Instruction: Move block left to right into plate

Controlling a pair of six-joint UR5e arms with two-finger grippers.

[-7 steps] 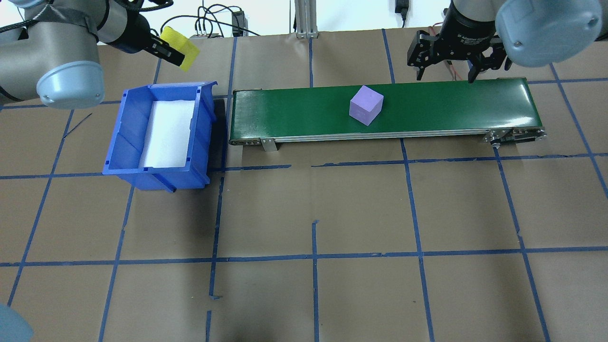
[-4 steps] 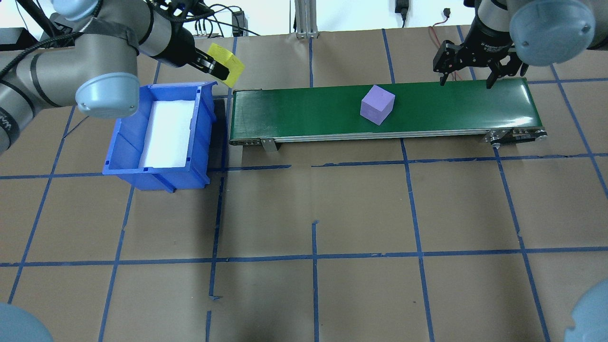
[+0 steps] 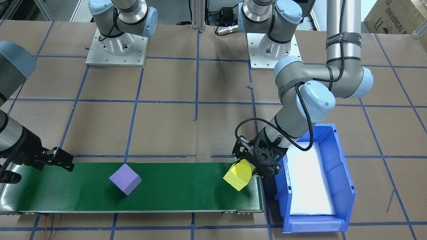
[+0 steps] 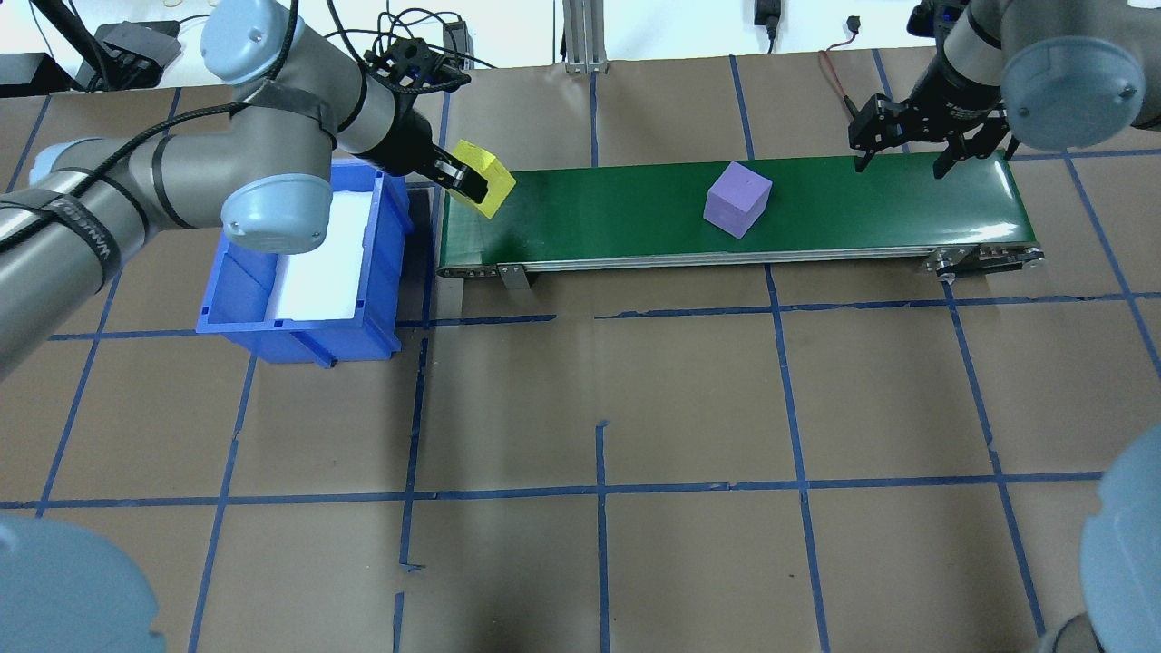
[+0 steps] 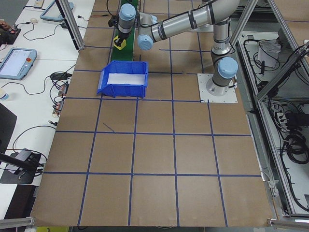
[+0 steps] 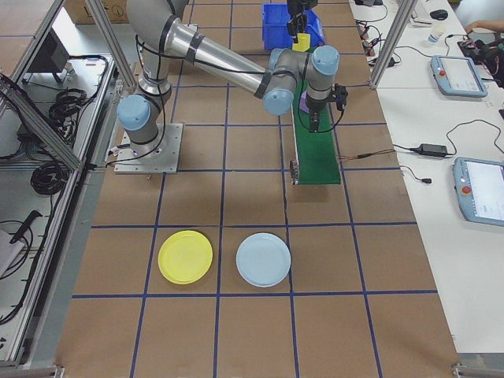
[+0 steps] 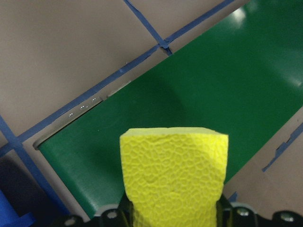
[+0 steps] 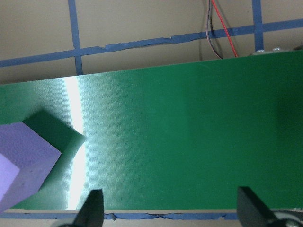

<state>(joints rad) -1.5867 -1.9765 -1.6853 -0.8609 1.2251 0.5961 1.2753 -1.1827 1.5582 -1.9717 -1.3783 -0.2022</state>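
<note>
I judge I'm in the feeding step: my left hand (image 4: 464, 178) is clamped on the yellow block (image 4: 484, 178), holding it tilted just above the left end of the green belt (image 4: 617, 213), beside the blue bin (image 4: 238, 299). The next move, as I read it, calls for levelling and lowering that block until it sits flat on the belt, then letting go without nudging it off the end.

My right hand (image 4: 916, 154) hangs over the belt's far end with its two fingers spread wide and nothing between them. The purple block (image 4: 737, 199) sits on the belt between the two hands, nearer the right one, turned a little askew to the belt's edges. Taking it will mean squaring the fingers to two opposite faces.

The yellow plate (image 6: 185, 257) lies on the bench well apart from the belt, just beside a pale blue plate (image 6: 264, 260); it shows only in the right side view, and from there I think it holds nothing.

The yellow block looks like foam, its face pebbled and dimpled in the left wrist view, so it should give slightly under the grip. The purple one is a smoother, matte cube with crisp edges. The belt is flat, slick and glossy, throwing a bright streak of glare. The bin is hard moulded plastic with a white lining.
</note>
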